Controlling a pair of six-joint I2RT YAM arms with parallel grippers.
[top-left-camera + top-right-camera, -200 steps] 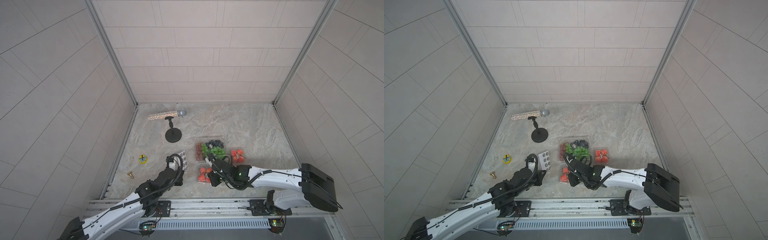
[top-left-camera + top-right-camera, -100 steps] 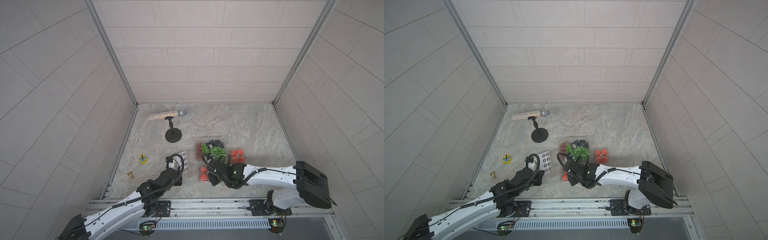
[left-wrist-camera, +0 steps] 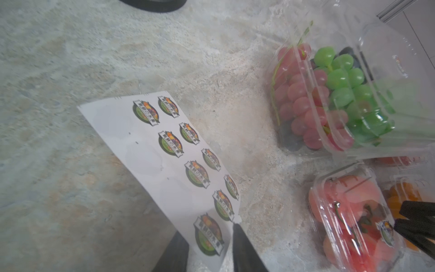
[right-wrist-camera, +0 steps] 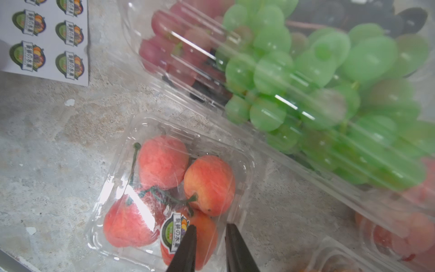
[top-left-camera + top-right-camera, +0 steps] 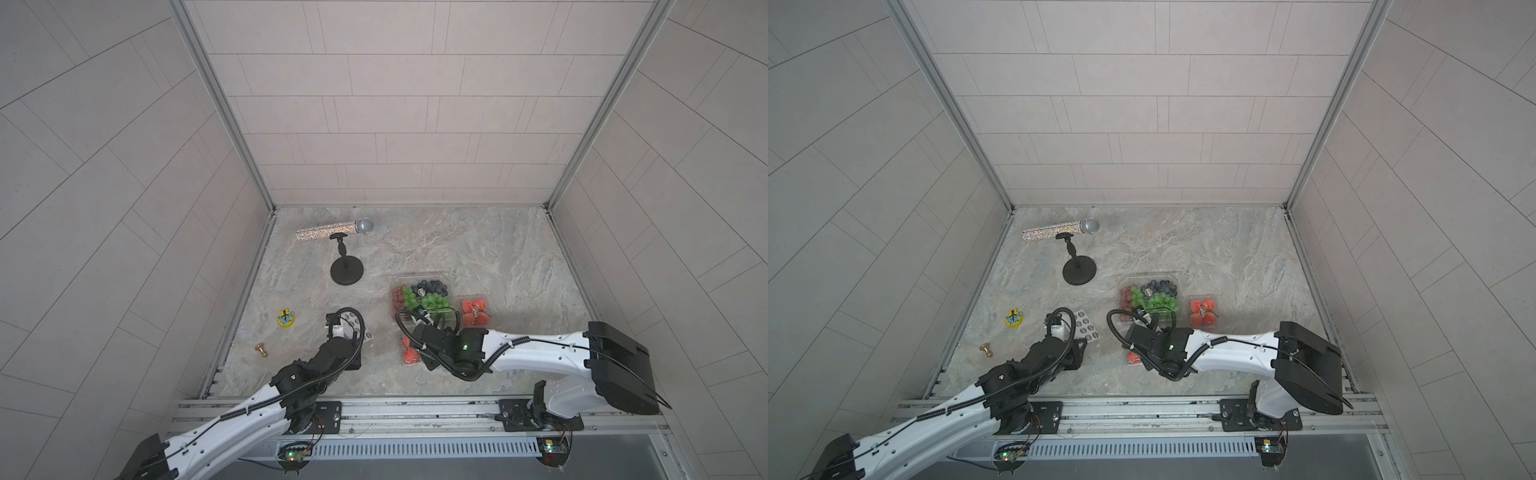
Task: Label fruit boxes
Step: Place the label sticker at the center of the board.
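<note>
The large fruit box (image 5: 419, 295) (image 5: 1150, 297) holds green grapes, red grapes and blueberries. A small box of red-pink fruit (image 5: 473, 311) stands to its right. A second small box (image 4: 169, 183) (image 5: 409, 351) lies under my right gripper (image 4: 211, 226), which is open just above the lid beside a round sticker (image 4: 174, 229). The orange box (image 3: 400, 195) shows only partly. My left gripper (image 3: 208, 232) is open, with the end of the white sticker sheet (image 3: 169, 160) (image 5: 1086, 326) lying loose between its fingers.
A glittery microphone (image 5: 334, 230) rests on a black stand (image 5: 347, 270) at the back left. A yellow toy (image 5: 286, 319) and a brass knob (image 5: 262, 350) lie near the left wall. The right arm (image 5: 540, 353) stretches across the front.
Both grippers were shut and have opened. The right wrist has shifted a little to the left over the near small box. The left arm has barely moved.
</note>
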